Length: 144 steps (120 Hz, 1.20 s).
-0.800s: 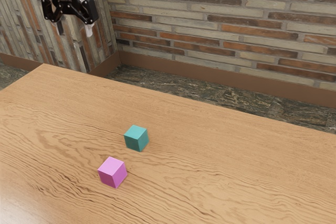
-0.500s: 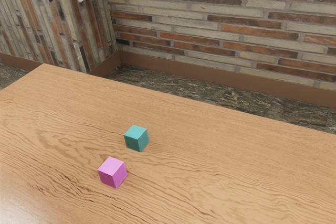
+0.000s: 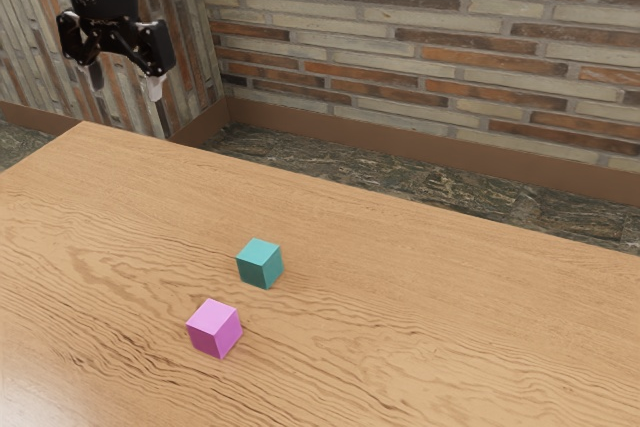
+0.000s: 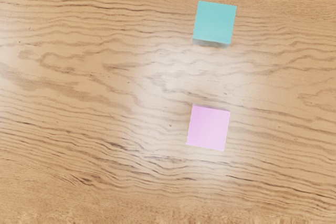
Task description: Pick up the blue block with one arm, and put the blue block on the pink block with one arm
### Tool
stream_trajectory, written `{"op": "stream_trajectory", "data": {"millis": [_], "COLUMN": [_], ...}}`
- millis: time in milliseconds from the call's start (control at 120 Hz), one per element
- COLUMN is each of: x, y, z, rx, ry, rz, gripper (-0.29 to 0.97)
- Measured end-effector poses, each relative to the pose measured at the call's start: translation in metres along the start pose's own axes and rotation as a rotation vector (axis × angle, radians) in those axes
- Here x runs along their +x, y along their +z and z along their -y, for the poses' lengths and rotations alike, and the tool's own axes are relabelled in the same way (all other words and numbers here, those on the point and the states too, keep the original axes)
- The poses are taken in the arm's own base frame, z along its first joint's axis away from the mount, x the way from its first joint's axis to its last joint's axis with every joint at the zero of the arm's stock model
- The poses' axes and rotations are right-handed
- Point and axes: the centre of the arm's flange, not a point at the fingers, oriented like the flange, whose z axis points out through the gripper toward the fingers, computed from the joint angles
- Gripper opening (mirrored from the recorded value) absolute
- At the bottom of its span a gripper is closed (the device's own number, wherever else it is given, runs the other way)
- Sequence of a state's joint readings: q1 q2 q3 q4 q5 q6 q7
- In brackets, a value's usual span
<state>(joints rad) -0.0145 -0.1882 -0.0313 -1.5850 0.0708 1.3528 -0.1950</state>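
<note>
- Across the foreground of the exterior view, a wooden table [image 3: 450,337] with strong wavy grain carries both blocks. Its surface also shows beneath the hand in the wrist view.
- Behind the table, a brick wall [image 3: 450,37] meets a dark stone floor [image 3: 400,172]. Neither plays a part in the task.
- High at the exterior view's upper left, the black gripper [image 3: 127,82] hangs well above the table's far corner and points downward. Its two fingers stand apart with nothing between them, so the hand is empty and well away from both blocks.
- Near the middle of the table, the blue block [image 3: 260,262], more teal in shade, sits flat on the wood with nothing touching it. The wrist view looks straight down on its square top [image 4: 214,22].
- Near it, on the side towards the exterior camera, the pink block [image 3: 214,327] also rests on the table. It is apart from the blue one with bare wood between them, and its top face [image 4: 208,127] is free.
- Judged from this, no part of the task is done yet. The hand has to come over the blue block, descend, close on it, lift it, and set it on the pink block.
</note>
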Motion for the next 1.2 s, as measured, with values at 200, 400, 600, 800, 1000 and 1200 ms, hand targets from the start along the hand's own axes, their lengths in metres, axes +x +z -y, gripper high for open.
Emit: {"op": "stream_trajectory", "data": {"millis": [200, 400, 600, 800, 1000, 1200], "x": [-0.006, 0.058, 0.140, 0.185, 0.198, 0.175], "y": [0.177, 0.275, 0.312, 0.355, 0.387, 0.382], "z": [0.014, -0.008, -0.026, -0.038, -0.044, -0.050], "rx": [0.002, -0.008, -0.025, -0.030, -0.036, -0.045], "ry": [-0.030, -0.021, 0.007, 0.044, 0.087, 0.171], "rz": [0.145, 0.135, 0.026, -0.020, -0.063, -0.094], "gripper": [0.68, 0.68, 0.68, 0.68, 0.68, 0.68]}}
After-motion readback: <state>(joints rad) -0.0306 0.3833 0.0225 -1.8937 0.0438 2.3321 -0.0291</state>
